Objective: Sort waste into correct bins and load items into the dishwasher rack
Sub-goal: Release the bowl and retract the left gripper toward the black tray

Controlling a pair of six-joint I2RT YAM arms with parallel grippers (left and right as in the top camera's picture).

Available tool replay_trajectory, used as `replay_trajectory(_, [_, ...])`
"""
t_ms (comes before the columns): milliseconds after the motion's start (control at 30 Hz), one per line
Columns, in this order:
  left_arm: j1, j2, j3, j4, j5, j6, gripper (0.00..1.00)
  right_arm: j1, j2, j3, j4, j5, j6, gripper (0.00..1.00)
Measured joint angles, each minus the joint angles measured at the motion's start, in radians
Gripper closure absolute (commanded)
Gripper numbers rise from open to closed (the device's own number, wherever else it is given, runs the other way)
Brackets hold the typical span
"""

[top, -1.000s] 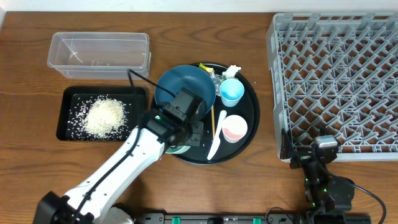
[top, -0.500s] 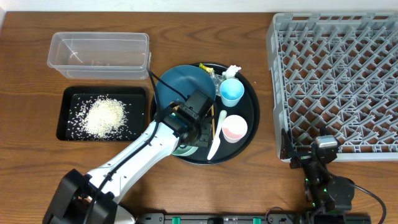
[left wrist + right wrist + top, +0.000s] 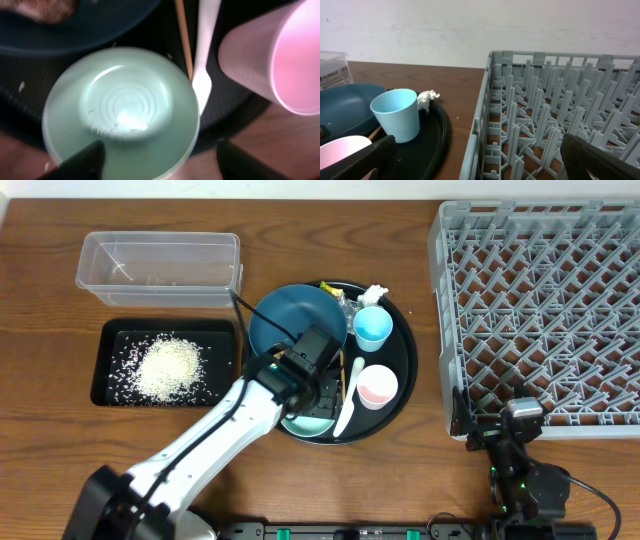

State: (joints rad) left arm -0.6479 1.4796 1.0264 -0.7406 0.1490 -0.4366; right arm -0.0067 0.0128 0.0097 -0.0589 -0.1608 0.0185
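Note:
My left gripper (image 3: 312, 380) hangs open over the round tray, just above the pale mint bowl (image 3: 122, 107). One finger (image 3: 82, 160) overlaps the bowl's rim and the other stands clear to its right. The mint bowl (image 3: 305, 426) rests at the tray's front edge. Behind it lies the dark blue bowl (image 3: 295, 320) with a brown food lump (image 3: 45, 7) in it. The white spoon (image 3: 347, 405), pink cup (image 3: 378, 387), light blue cup (image 3: 372, 328), tissue (image 3: 375, 293) and foil (image 3: 347, 302) share the tray. My right gripper (image 3: 510, 430) is open by the dishwasher rack (image 3: 545, 310).
The clear tub (image 3: 160, 268) stands at the back left. In front of it, the shallow black tray (image 3: 112, 350) holds a heap of rice (image 3: 168, 368). A thin wooden stick (image 3: 341, 378) lies beside the spoon. The large round black tray (image 3: 405, 370) is in the middle.
My left gripper's jaws have gone from shut to open over the mint bowl, which now shows more at the tray's front. The right arm has not moved.

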Motion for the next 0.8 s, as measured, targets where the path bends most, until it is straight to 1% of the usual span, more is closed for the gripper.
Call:
replay_trajectory(67, [0.008, -0.048, 0.023, -0.044, 0.001, -0.006, 0.11, 0.0, 0.0, 0.0, 0.0, 0.0, 0.0, 0.01])
replay_trajectory(100, [0.018, -0.081, 0.04, -0.069, 0.001, -0.007, 0.09, 0.0, 0.0, 0.0, 0.0, 0.0, 0.0, 0.01])
replay_trajectory(133, [0.029, -0.108, 0.053, -0.088, 0.001, -0.008, 0.03, 0.0, 0.0, 0.0, 0.0, 0.0, 0.0, 0.01])
replay_trajectory(167, [0.047, -0.145, 0.068, -0.109, 0.001, -0.005, 0.02, 0.0, 0.0, 0.0, 0.0, 0.0, 0.0, 0.01])
replay_trajectory(267, [0.124, -0.258, 0.089, -0.182, -0.008, -0.008, 0.02, 0.0, 0.0, 0.0, 0.0, 0.0, 0.0, 0.01])
replay_trajectory(367, [0.238, -0.361, 0.092, -0.288, -0.053, -0.008, 0.02, 0.0, 0.0, 0.0, 0.0, 0.0, 0.0, 0.01])
replay_trajectory(500, [0.405, -0.468, 0.092, -0.364, -0.111, -0.008, 0.02, 0.0, 0.0, 0.0, 0.0, 0.0, 0.0, 0.01])
replay_trajectory(667, [0.531, -0.534, 0.092, -0.405, -0.138, -0.008, 0.02, 0.0, 0.0, 0.0, 0.0, 0.0, 0.0, 0.01])
replay_trajectory(800, [0.576, -0.546, 0.092, -0.422, -0.15, -0.008, 0.02, 0.0, 0.0, 0.0, 0.0, 0.0, 0.0, 0.01])
